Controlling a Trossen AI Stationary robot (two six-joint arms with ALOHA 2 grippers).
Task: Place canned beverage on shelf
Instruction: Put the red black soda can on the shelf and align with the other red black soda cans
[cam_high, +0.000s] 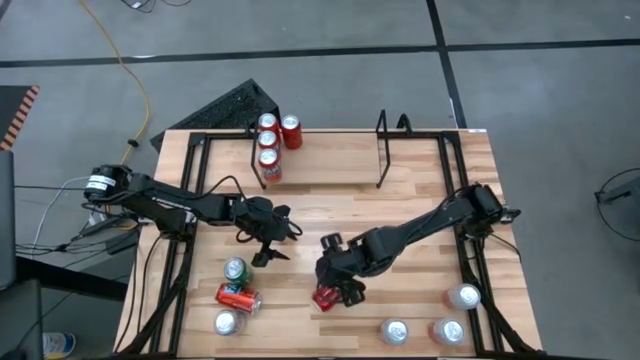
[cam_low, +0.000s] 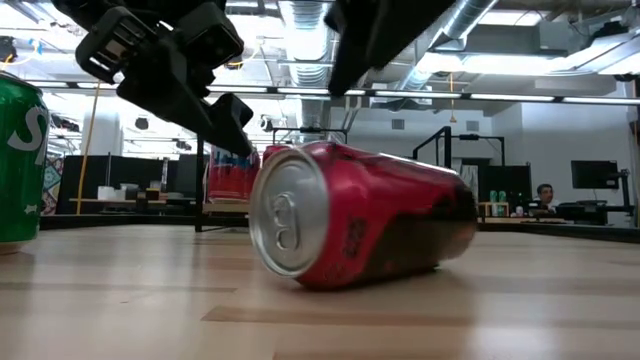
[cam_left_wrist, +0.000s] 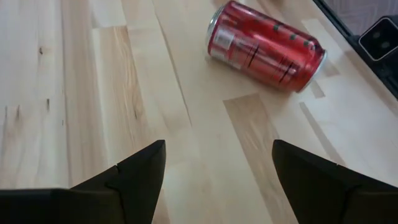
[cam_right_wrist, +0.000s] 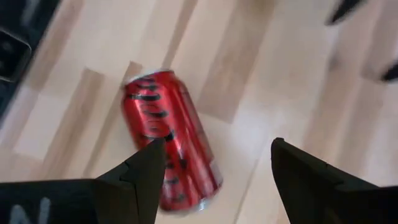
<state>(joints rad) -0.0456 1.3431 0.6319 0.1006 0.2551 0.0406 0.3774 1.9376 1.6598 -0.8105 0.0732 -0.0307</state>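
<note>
From above, four cans stand at the shelf (cam_high: 322, 150), while the right pincer (cam_high: 336, 290) hangs spread over a toppled red can (cam_high: 325, 297), seemingly lining up to grab it. Its wrist view shows that can unheld; the left pincer (cam_high: 268, 240) waits spread nearby.

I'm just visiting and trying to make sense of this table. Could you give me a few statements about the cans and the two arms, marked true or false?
1. The red can under the right gripper lies on its side. True.
2. The right gripper is clamped on that can. False: its jaws are open and nothing is held.
3. Cans already stand at the left end of the shelf. True: four red ones.
4. The left gripper is carrying a green can. False: it is open and empty; the green can stands on the table.
5. The red-orange can near the left arm stands upright. False: it lies on its side.
</note>
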